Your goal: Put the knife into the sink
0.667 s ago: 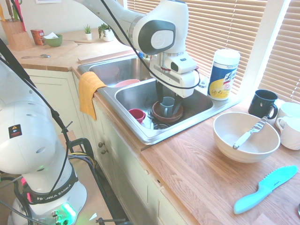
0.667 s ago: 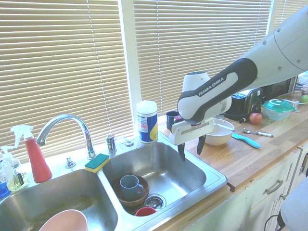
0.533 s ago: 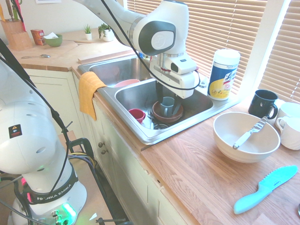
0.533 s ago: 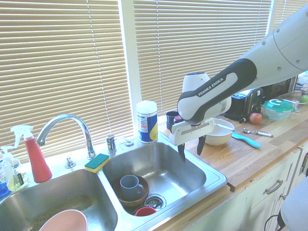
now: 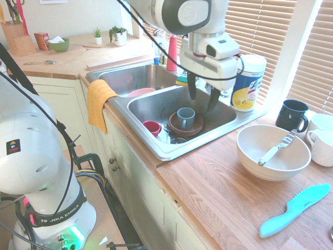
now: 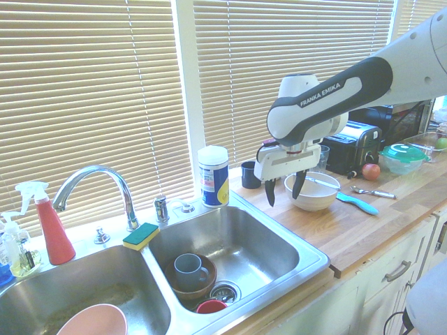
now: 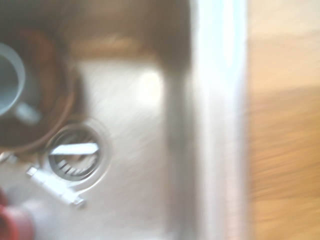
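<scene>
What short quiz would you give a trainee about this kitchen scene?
1. Where does the metal knife lie?
2. The pincer is: A open and empty; B shut on the knife; C shut on a sponge.
3. True or false: a mug stands in the sink.
Key: 1 in the white bowl on the counter; 2 A; 3 true.

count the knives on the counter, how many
2. A metal knife leans inside the white bowl, handle on the rim. A teal knife lies flat on the wood beside the bowl. Others may be hidden outside the views.
</scene>
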Motion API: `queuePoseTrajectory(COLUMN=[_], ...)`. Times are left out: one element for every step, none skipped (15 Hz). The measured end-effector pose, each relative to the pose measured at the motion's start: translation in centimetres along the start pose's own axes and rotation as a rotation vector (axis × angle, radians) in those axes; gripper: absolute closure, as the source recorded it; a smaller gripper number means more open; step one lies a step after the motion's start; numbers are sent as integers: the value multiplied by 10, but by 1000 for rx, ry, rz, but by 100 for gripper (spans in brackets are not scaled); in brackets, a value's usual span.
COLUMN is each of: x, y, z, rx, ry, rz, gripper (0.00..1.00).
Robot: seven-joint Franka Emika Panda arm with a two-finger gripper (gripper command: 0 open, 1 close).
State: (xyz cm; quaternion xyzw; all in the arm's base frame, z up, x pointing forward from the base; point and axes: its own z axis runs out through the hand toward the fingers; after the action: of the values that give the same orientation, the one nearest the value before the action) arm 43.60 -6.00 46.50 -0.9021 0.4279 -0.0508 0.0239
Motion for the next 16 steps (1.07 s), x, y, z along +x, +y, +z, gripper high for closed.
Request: queuePoseTrajectory(x=[17, 36, 55, 72, 89, 104, 114, 123, 130, 137, 143, 150, 157, 163, 168, 171], y=[10, 21, 33, 42, 51, 61, 70, 79, 85, 91, 96, 99, 101, 100, 99, 97], z=[-6, -9, -9, -8, -6, -4, -2, -1, 0, 0, 2, 4, 8, 11, 16, 21], rx=[1, -3, -11, -17, -23, -33, -38, -36, -28, -20, -15, -11, -10, -12, -13, -14], ry=[7, 17, 24, 25, 25, 30, 30, 30, 34, 33, 32, 32, 32, 34, 35, 34], rz=[19, 27, 17, -2, -38, -88, -126, -148, -156, -161, -162, -156, -146, -139, -136, -134], gripper=[0, 0, 0, 0, 0, 0, 0, 0, 0, 0, 0, 0, 0, 0, 0, 0])
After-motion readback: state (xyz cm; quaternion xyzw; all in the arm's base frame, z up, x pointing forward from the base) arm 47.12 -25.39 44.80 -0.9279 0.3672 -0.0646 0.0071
